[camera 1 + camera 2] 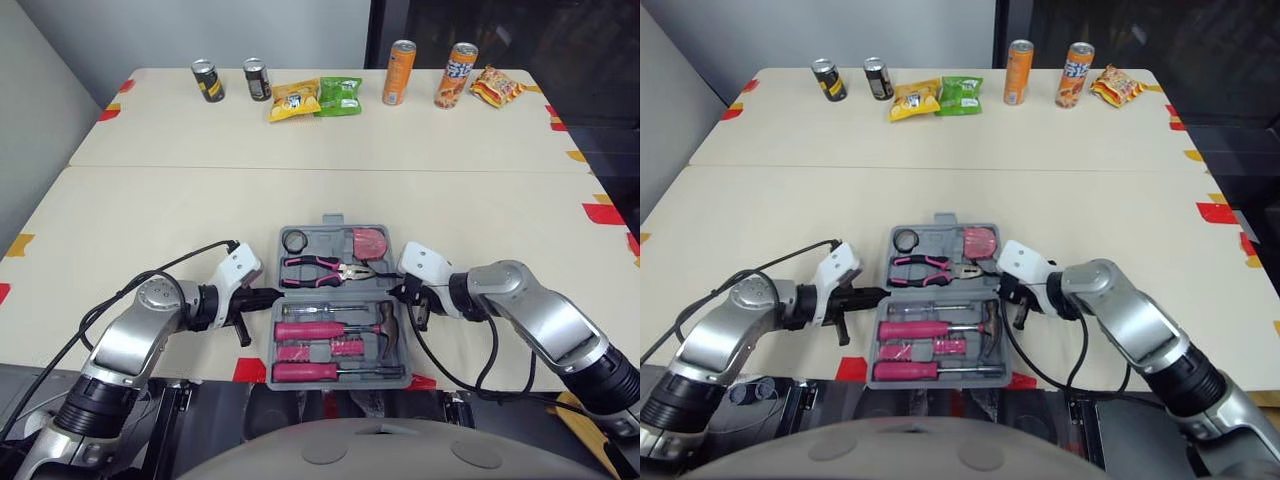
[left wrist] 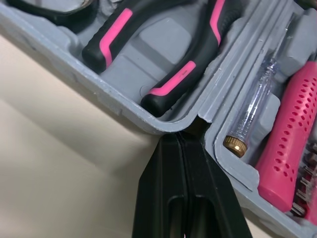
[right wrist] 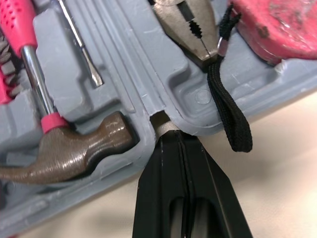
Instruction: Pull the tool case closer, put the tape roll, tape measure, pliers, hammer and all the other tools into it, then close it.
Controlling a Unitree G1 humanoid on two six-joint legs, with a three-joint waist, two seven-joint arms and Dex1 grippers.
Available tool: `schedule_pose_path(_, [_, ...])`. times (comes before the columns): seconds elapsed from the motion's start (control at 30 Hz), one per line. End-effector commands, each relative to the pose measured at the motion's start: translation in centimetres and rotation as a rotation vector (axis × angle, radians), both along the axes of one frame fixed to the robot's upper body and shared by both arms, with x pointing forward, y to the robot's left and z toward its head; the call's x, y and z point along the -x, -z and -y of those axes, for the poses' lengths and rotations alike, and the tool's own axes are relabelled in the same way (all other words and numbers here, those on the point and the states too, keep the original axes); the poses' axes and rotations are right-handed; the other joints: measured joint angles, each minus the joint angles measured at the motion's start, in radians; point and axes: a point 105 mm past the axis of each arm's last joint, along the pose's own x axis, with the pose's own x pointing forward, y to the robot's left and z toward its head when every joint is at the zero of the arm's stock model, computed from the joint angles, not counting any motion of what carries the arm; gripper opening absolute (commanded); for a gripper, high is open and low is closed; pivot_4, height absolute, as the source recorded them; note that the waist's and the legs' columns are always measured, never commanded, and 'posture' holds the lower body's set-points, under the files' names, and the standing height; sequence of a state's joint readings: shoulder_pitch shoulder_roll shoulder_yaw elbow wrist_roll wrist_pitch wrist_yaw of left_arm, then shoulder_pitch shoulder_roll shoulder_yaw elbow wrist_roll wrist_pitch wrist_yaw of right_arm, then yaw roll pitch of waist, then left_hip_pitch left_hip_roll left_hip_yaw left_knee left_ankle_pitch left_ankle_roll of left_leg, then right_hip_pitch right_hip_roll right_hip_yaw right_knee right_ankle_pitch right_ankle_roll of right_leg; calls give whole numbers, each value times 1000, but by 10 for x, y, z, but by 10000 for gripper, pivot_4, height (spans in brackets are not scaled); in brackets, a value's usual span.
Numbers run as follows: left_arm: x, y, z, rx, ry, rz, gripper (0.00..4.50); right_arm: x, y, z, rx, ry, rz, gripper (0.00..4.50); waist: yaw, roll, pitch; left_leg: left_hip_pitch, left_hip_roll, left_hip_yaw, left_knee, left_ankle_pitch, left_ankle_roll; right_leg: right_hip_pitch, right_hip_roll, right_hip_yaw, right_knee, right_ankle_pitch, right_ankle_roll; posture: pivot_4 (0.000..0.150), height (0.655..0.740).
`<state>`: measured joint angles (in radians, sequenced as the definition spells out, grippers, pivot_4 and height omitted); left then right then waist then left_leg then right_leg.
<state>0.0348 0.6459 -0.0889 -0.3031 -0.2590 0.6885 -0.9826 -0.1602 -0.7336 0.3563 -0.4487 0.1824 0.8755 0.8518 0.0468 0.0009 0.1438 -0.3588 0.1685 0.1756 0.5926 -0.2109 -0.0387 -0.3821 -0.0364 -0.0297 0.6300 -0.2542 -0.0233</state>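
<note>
The grey tool case (image 1: 330, 296) lies open at the table's near edge. Its far half holds the black tape roll (image 1: 296, 241), the pink tape measure (image 1: 370, 243) and the pliers (image 1: 325, 268). In the near half lie the hammer (image 1: 340, 329), a tester screwdriver (image 2: 252, 114) and other pink-handled tools (image 1: 320, 371). My left gripper (image 1: 272, 294) is shut, its tip (image 2: 185, 141) pressed into the hinge notch on the case's left side. My right gripper (image 1: 398, 292) is also shut, with its tip (image 3: 171, 139) in the hinge notch on the right side, between the hammer head (image 3: 74, 153) and the tape measure's black strap (image 3: 230, 114).
Along the table's far edge stand two dark cans (image 1: 208, 80), two orange cans (image 1: 399, 72) and several snack bags (image 1: 295, 100). Red tape marks (image 1: 250, 370) sit on the near edge beside the case. A seam (image 1: 320, 167) runs across the table.
</note>
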Motion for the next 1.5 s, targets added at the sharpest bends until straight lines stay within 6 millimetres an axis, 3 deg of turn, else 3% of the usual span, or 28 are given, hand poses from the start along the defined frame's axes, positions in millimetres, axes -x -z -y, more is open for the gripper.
schedule_pose_path(0.03, [-3,-31,3,97,14,130,0,-1,-17,10,-58,-24,70,494,6,0,1,0,0,0,0,0,0,0,0,0,0,0,0,1500,7400])
schedule_pose_path(0.17, [-7,-44,-17,189,-42,229,0,-2,-32,25,-171,-43,203,494,9,-1,1,0,0,0,0,0,0,0,0,0,0,1,1,1500,7400])
schedule_pose_path(0.27, [3,-48,-34,268,-65,240,0,4,-40,39,-298,-42,171,494,-1,0,1,0,0,0,0,0,0,0,0,0,0,1,1,1500,7400])
schedule_pose_path(0.3, [10,-49,-43,288,-83,245,5234,9,-42,49,-327,-34,170,2665,-3,0,1,0,0,0,0,0,0,0,0,0,0,1,1,1500,7400])
schedule_pose_path(0.47, [32,-53,-80,310,-197,264,22481,35,-48,91,-397,-7,208,18946,-1,-1,1,-2,0,0,0,0,1,0,0,0,-3,0,1,1500,7400])
schedule_pose_path(0.6, [41,-55,-100,290,-264,272,36572,50,-55,122,-403,61,239,32911,5,-2,1,-1,0,0,0,-1,3,1,0,-1,-4,0,1,1500,7400])
schedule_pose_path(0.7, [42,-59,-103,285,-274,278,45000,55,-57,137,-394,103,241,42781,6,-2,1,1,0,0,0,-1,3,3,0,0,-4,0,1,1500,7400])
schedule_pose_path(0.73, [41,-61,-101,286,-270,281,45000,56,-56,141,-391,113,240,44784,7,-2,1,2,0,0,0,-1,3,3,0,0,-4,0,2,1500,7400])
schedule_pose_path(0.9, [32,-67,-80,263,-178,288,45000,59,-53,148,-422,139,206,44784,13,-2,2,8,0,0,-1,-1,3,8,0,-1,-4,0,2,1500,7400])
schedule_pose_path(0.97, [26,-69,-68,223,-146,354,45000,57,-53,144,-455,132,171,44784,13,-1,1,8,0,0,-1,-1,3,8,0,0,-4,0,2,1500,7400])
schedule_pose_path(1.07, [23,-79,-48,308,-88,348,45000,53,-55,134,-487,108,122,44784,12,-1,2,7,0,0,-1,0,4,8,0,0,-6,0,2,1500,7400])
schedule_pose_path(1.27, [30,-86,-8,363,148,301,26169,28,-51,99,-469,20,67,45000,5,-1,2,7,1,0,-1,0,4,8,1,-1,-5,0,2,1500,7400])
schedule_pose_path(1.5, [31,-78,10,373,292,267,643,-4,-49,67,-468,1,-97,45000,7,-1,2,7,1,0,-1,0,4,8,1,-1,-4,0,2,1500,7400])
